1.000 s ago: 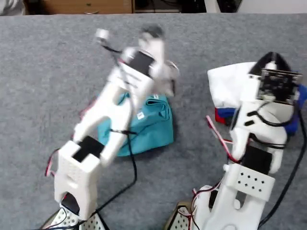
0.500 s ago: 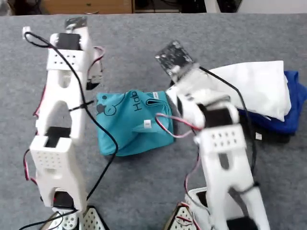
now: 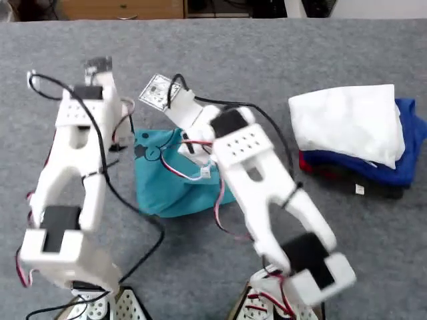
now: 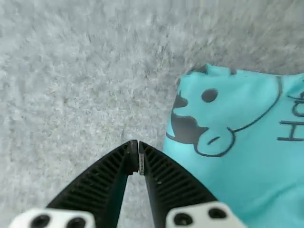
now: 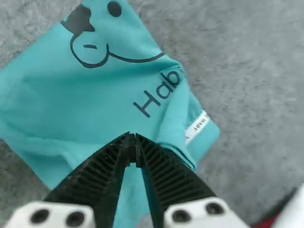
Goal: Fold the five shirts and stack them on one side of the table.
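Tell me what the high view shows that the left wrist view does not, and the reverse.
The high view adds the pile of folded shirts at one side of the table, white on top of blue, and the right arm stretched over the middle. The left wrist view adds the left end effector up close, shut, over the grey table cover just off the edge of the teal shirt. Both share the teal shirt with its bear print, and the grey cover.
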Motion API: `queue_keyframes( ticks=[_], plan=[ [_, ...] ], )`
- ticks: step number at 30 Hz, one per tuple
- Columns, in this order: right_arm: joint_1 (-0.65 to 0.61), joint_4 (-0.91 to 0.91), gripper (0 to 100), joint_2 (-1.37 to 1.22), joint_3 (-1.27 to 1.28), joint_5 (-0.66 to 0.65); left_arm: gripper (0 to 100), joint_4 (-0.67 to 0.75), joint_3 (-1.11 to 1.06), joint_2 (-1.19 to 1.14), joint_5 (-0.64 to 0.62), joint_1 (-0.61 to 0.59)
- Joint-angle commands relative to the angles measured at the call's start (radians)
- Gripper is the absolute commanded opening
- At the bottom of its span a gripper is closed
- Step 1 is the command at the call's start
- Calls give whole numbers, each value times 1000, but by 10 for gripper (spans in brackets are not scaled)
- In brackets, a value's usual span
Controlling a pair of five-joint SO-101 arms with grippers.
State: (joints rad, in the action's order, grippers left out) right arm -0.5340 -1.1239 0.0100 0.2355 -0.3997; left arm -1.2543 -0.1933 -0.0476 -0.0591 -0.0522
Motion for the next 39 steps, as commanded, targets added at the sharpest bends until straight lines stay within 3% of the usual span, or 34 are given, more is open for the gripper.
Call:
queue_keyframes(
  ticks=[1, 9, 14, 21, 25, 31, 39],
  plan=[
    [28, -3, 2, -101, -110, 8, 19, 153, -169, 142, 5, 2],
    [257, 11, 2, -335, -343, -71, 19, 213, -226, 174, 3, 3],
    [325, -3, 2, -486, -510, -81, 19, 215, -226, 156, 5, 3],
    [325, -252, 2, -450, -737, -75, 19, 212, -187, 151, 0, 5],
    [317, -434, 2, -366, -817, -77, 19, 221, -107, 137, -71, 15],
    [236, -643, 2, -194, -694, -40, 19, 310, -101, 12, -118, 83],
    [231, -463, 2, 159, -137, -12, 19, 430, -52, -120, -293, 40]
  ],
)
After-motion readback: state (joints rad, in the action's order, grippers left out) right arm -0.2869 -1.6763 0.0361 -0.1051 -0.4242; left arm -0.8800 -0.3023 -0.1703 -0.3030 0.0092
